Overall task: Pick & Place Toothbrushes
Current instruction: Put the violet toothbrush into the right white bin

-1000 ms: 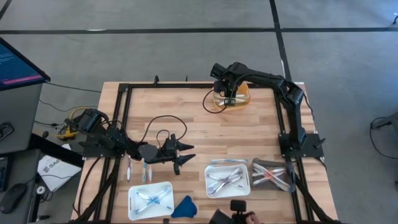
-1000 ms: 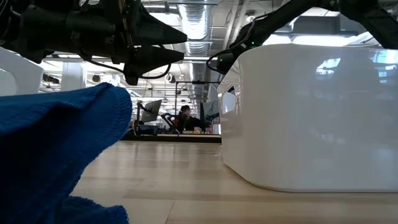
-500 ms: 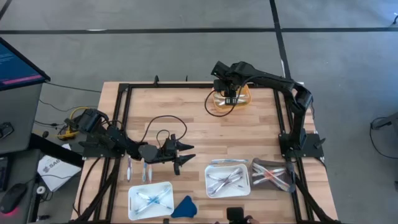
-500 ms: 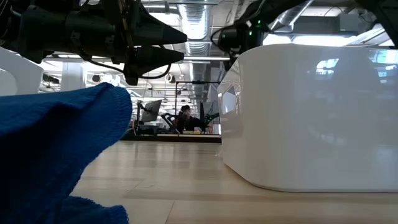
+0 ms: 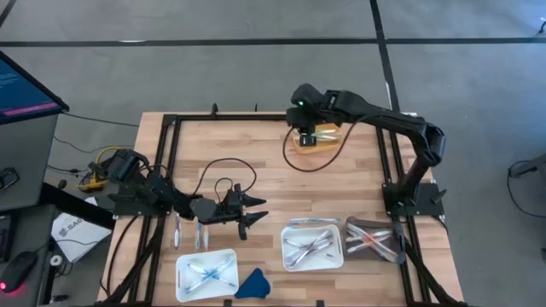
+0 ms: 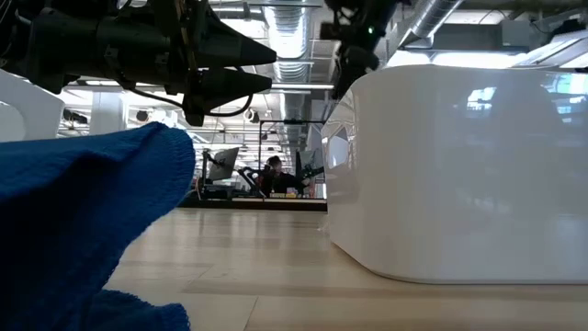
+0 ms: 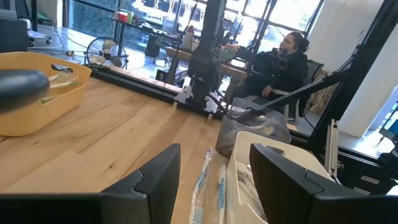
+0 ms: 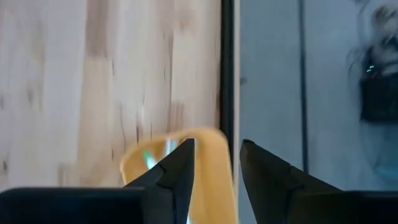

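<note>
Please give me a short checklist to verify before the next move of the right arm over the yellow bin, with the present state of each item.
1. Right claw is above the yellow bin: ok.
2. Right claw holds a toothbrush: cannot tell; its fingers stand slightly apart and nothing shows between them.
3. Toothbrushes remain in the bin: ok, some show in the left wrist view.
4. White trays at the near edge are in place for dropping: ok.
5. Left claw is far from the bin, open and empty: ok.
6. No loose cable lies beside the bin: ok.
</note>
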